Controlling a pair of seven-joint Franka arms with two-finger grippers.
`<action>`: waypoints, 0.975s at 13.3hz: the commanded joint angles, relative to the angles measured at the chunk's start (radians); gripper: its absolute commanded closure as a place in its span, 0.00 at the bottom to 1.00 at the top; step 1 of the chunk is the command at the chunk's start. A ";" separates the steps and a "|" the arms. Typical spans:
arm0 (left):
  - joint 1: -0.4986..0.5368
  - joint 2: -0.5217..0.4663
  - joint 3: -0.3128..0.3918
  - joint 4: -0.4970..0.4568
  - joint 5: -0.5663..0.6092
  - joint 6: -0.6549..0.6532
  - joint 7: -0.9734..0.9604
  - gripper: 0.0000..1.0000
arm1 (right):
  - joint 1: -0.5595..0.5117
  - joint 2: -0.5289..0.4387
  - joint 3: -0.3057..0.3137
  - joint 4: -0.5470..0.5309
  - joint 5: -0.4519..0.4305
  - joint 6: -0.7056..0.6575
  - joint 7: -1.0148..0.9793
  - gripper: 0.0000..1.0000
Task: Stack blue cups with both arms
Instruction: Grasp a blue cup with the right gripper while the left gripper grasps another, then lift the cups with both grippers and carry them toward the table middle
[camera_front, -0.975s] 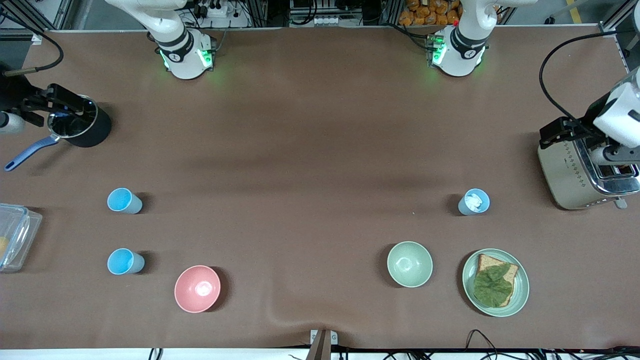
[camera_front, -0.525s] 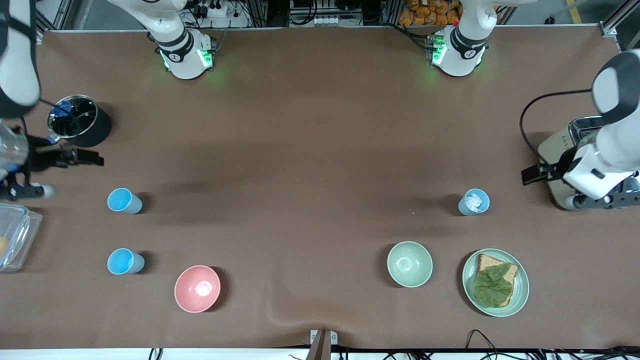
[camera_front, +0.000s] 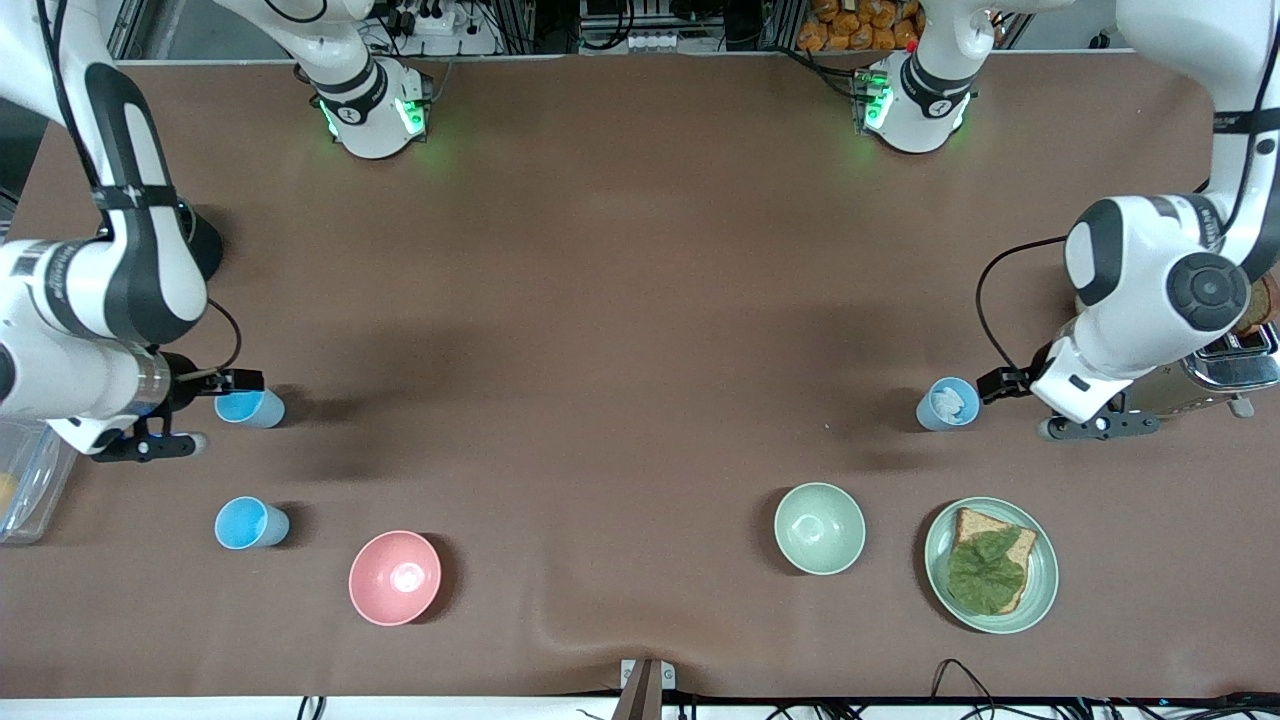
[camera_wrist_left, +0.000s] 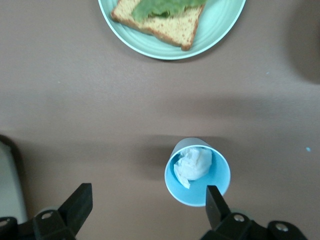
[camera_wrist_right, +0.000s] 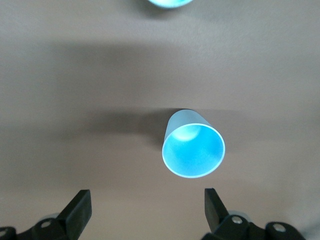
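Three blue cups stand upright on the brown table. One (camera_front: 250, 408) is at the right arm's end, with a second (camera_front: 250, 523) nearer the front camera. The third (camera_front: 948, 403), with a whitish patch inside, is at the left arm's end. My right gripper (camera_front: 222, 412) is open and empty, high above the table by the first cup. In the right wrist view that cup (camera_wrist_right: 193, 150) lies just ahead of the gripper (camera_wrist_right: 146, 197). My left gripper (camera_front: 1018, 408) is open and empty beside the third cup. In the left wrist view that cup (camera_wrist_left: 197, 171) is close to one finger of the gripper (camera_wrist_left: 147, 195).
A pink bowl (camera_front: 394, 577) and a pale green bowl (camera_front: 819, 527) sit near the front edge. A green plate (camera_front: 1040, 590) holds bread and lettuce. A toaster (camera_front: 1225, 365) stands under the left arm. A black pot (camera_front: 205, 245) and a clear container (camera_front: 25, 480) are at the right arm's end.
Both arms have swung in from the table's ends. The right gripper moved from the pot to the blue cup. The left gripper moved from the toaster to the cup with the whitish patch.
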 joint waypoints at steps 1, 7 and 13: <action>0.002 0.060 -0.004 -0.003 -0.023 0.080 0.001 0.00 | -0.021 0.047 0.008 -0.009 -0.016 0.031 -0.007 0.00; 0.002 0.122 -0.030 -0.020 -0.035 0.133 0.003 0.00 | -0.064 0.158 0.009 -0.011 -0.014 0.090 -0.086 0.20; -0.002 0.142 -0.041 -0.030 -0.069 0.133 0.003 0.78 | -0.061 0.163 0.009 -0.011 -0.011 0.101 -0.114 1.00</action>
